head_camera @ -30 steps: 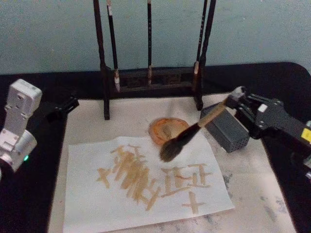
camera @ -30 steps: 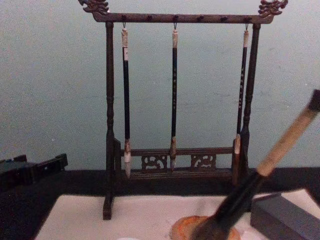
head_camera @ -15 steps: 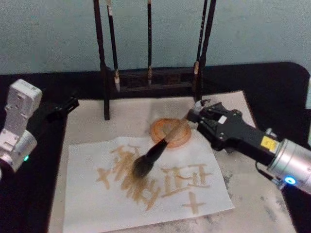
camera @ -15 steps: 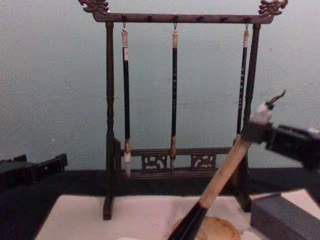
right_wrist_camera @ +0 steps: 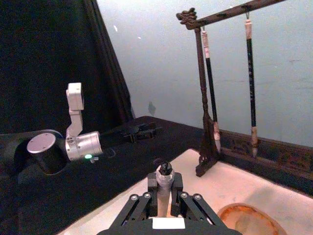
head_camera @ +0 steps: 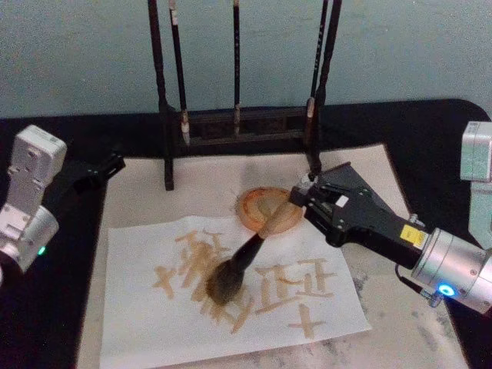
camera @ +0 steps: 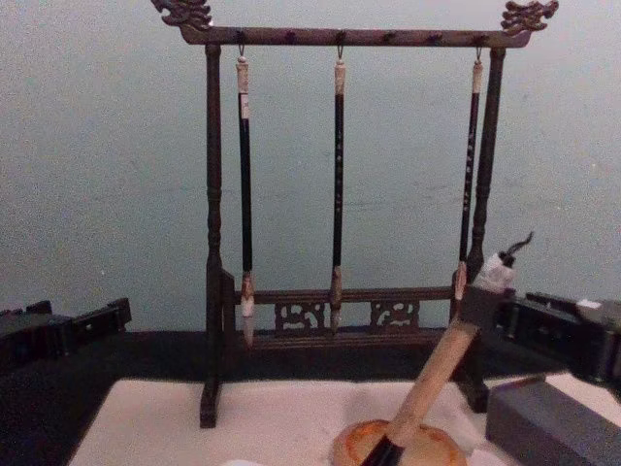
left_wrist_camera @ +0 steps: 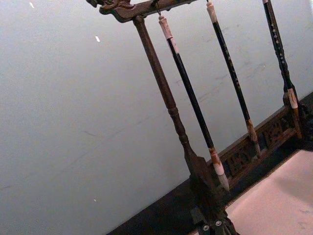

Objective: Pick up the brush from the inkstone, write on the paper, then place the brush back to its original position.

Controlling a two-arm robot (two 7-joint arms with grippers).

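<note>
Head view: the right gripper (head_camera: 298, 200) is closed on the upper end of the brush (head_camera: 256, 244), its black fingers clamped round the pale handle. From that grip the brush slants down toward the robot and its left. The handle passes over the near rim of the round orange-brown inkstone (head_camera: 257, 204), and the dark ferrule and bushy tuft come down on the paper (head_camera: 146, 330). The tuft rests among the tan strokes already on the sheet, near its middle.

In the chest view the handle rises at a tilt from the inkstone to the gripper, with a small cord loop standing up from its top end. A dark grey block (camera: 553, 422) sits just right of the inkstone, under the right arm.

The paper lies on a beige mat (head_camera: 207, 173). Behind it the dark wooden stand (head_camera: 231, 127) holds three slim brushes (camera: 338, 194).

The left gripper (head_camera: 100, 169) is parked over the black table at the mat's far left corner, well apart from the brush.
</note>
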